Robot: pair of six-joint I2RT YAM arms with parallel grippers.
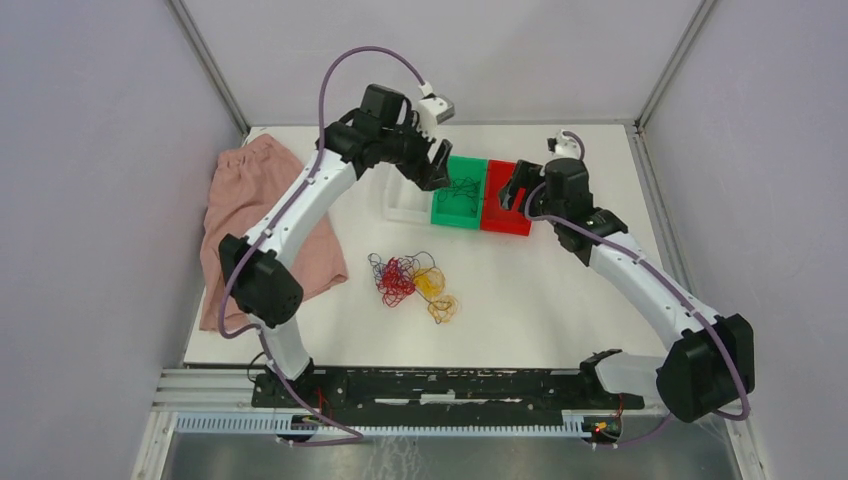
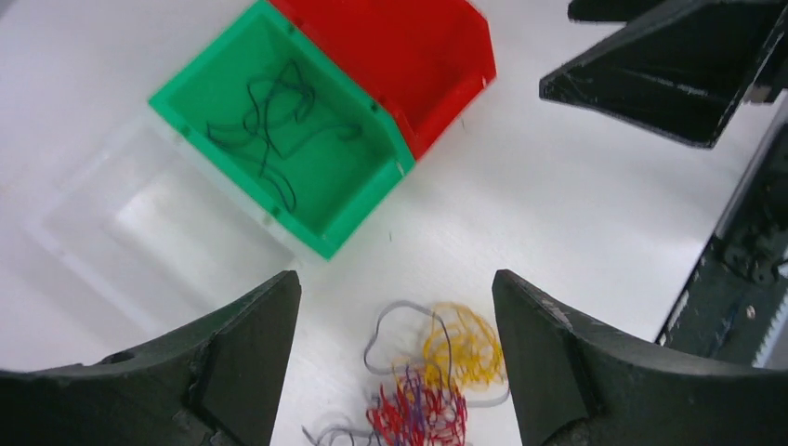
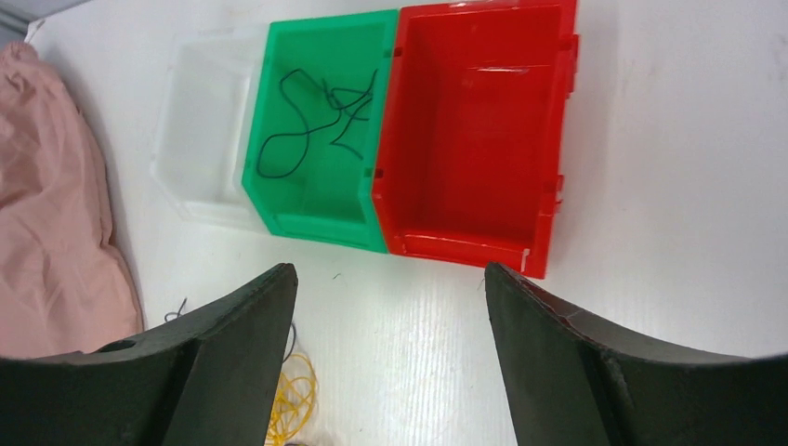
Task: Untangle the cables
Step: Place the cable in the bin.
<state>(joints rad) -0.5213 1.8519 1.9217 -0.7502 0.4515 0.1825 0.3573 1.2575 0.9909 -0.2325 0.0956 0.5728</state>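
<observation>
Top external view: my left gripper (image 2: 395, 279) and right gripper (image 3: 390, 269) hang spread wide, holding nothing, above bins near the tabletop's (image 1: 560, 290) far edge. Red, yellow and dark cables (image 1: 413, 283) lie tangled mid-tabletop. Dark strands (image 2: 269, 130) lie in the green bin (image 1: 460, 215), between a clear bin (image 1: 400, 205) and a red bin (image 1: 505, 222). A pink cloth (image 1: 262, 225) lies at the left edge.
</observation>
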